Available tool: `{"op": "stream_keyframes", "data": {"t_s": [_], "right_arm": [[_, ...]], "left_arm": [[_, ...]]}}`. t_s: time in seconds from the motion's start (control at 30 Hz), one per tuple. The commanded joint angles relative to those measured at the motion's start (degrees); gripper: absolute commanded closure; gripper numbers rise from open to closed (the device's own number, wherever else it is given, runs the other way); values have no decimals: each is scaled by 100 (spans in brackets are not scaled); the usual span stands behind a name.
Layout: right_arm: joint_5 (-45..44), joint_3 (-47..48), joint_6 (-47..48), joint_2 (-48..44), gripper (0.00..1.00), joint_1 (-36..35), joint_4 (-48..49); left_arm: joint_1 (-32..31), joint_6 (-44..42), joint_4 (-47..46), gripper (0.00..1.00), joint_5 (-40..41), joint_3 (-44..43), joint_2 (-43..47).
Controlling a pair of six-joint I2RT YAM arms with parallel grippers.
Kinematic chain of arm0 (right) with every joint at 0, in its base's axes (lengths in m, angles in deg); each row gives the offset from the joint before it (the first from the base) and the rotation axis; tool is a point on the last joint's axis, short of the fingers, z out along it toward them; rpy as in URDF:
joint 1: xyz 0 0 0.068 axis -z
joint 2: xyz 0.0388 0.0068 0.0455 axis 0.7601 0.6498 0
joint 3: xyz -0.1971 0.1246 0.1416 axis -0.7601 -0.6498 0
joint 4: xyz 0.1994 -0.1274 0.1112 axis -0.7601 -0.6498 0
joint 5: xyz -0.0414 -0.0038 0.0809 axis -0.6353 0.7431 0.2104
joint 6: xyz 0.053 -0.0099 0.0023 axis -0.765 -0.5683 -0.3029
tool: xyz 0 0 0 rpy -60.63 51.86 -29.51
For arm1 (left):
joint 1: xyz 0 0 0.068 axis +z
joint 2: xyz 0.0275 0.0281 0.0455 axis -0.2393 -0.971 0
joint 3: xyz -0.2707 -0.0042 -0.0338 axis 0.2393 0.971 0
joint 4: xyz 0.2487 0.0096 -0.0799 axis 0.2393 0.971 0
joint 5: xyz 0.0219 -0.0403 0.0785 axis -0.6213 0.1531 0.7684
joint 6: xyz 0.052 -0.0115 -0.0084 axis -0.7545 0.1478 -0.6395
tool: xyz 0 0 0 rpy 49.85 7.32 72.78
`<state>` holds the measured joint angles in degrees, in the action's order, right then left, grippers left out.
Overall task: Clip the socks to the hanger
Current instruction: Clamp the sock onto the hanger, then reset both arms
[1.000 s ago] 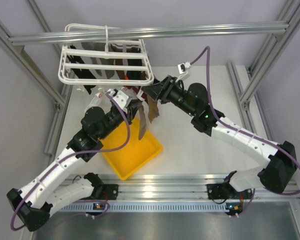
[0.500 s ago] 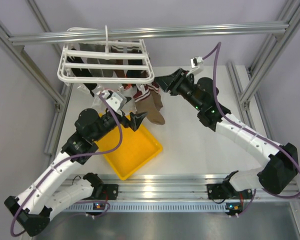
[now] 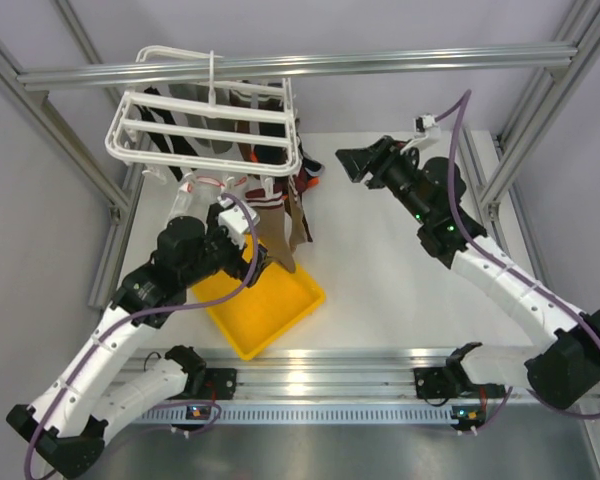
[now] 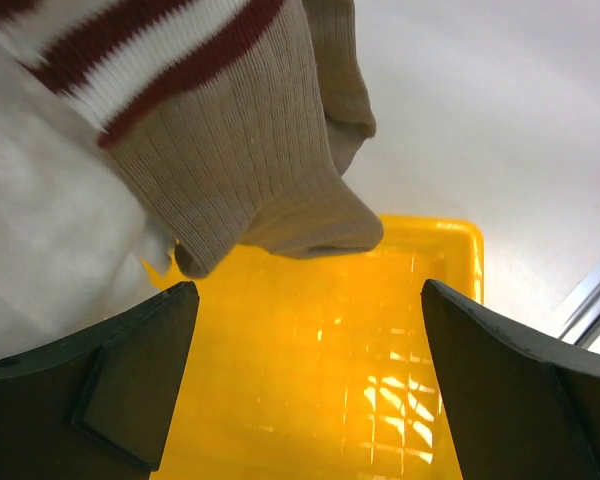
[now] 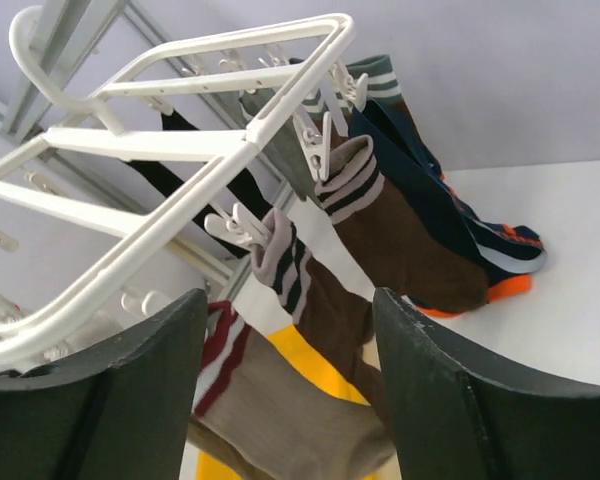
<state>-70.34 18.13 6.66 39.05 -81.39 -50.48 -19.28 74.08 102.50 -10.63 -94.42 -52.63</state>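
Note:
The white hanger [image 3: 205, 130] hangs from the top rail, with several socks [image 3: 280, 215] dangling under it. In the right wrist view the hanger [image 5: 170, 145] holds two brown socks with striped cuffs [image 5: 405, 235] in white clips [image 5: 318, 140], and a navy sock with orange trim [image 5: 485, 240] behind them. A tan sock with red and white stripes [image 5: 280, 430] hangs lowest; its top is hidden behind a finger. My left gripper [image 3: 263, 262] is open just below that tan sock [image 4: 250, 170], with nothing between its fingers [image 4: 130, 380]. My right gripper [image 3: 348, 160] is open, apart from the hanger on its left.
A yellow tray [image 3: 270, 310] sits on the white table under the hanging socks and fills the lower left wrist view [image 4: 380, 360]. Aluminium frame posts [image 3: 520, 140] stand at both sides, and a rail [image 3: 380, 62] crosses above the hanger.
Both grippers have opened and let go. The left one dropped back below the tan sock. The right one pulled away to the right. The hanger swung a little.

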Motion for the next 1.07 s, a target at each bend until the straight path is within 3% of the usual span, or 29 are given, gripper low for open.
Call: {"op": "stream_keyframes", "data": {"t_s": [0.0, 0.3, 0.67, 1.03], "right_arm": [[-29, -213, 570, -626, 33, 116, -223], [-143, -1319, 2045, -2110, 1, 274, -1075], [67, -2243, 3144, -3562, 0, 336, -2210], [498, -2614, 3251, -4309, 0, 599, -2632]], "left_arm": [[25, -582, 1248, 2, 139, -274, -25], [341, -811, 1794, 2, 989, -239, 194], [930, -1207, 1945, 2, 1677, 262, 1012], [1361, -832, 1769, 2, 1712, 78, 1135]]}}
